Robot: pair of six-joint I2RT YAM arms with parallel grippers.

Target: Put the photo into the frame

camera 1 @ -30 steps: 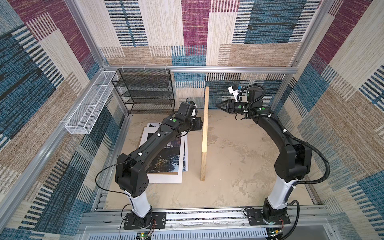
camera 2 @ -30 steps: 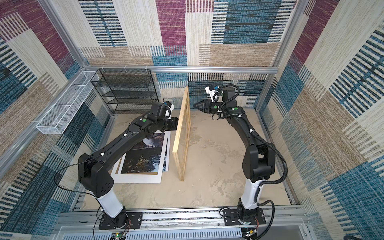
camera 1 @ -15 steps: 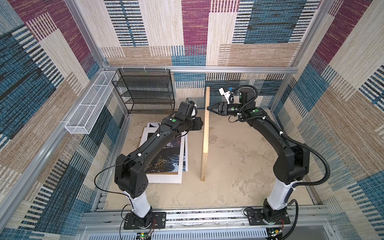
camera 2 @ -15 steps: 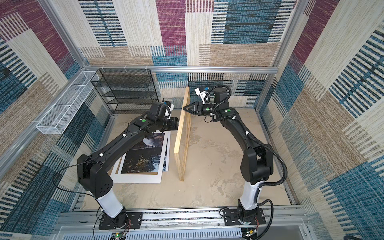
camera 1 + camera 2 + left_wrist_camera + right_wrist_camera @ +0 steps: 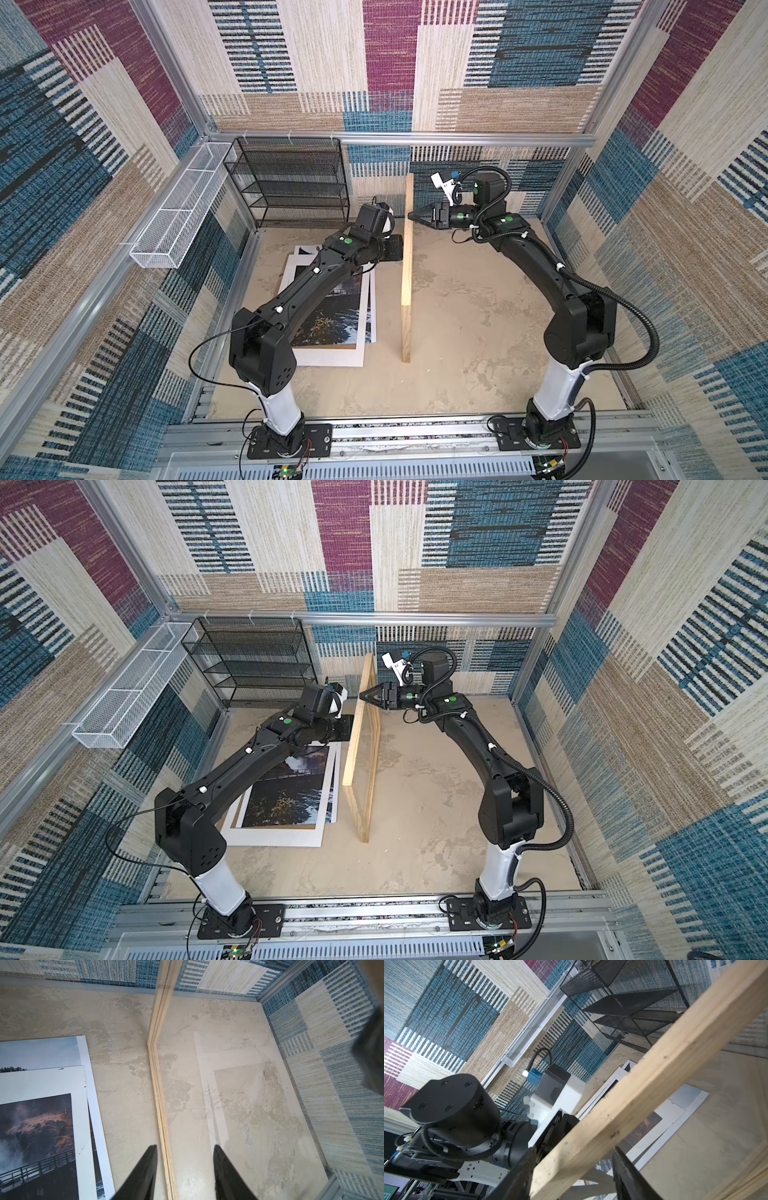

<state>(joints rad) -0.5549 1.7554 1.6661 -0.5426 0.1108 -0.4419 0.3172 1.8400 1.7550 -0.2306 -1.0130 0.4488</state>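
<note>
Frame [image 5: 406,266] upright on edge, long axis running near to far down mid floor [image 5: 478,299] | photo [image 5: 332,318] flat, left of it, under mat [image 5: 328,356] | left gripper [image 5: 185,1147] nearer photo, part open, beside and below top rail [image 5: 409,199] | right gripper [image 5: 574,1148] with fingers apart, straddling same rail farther back, seemingly not yet pinching

Pale wood frame [image 5: 406,282]; white-edged dark photo [image 5: 336,320]
</note>
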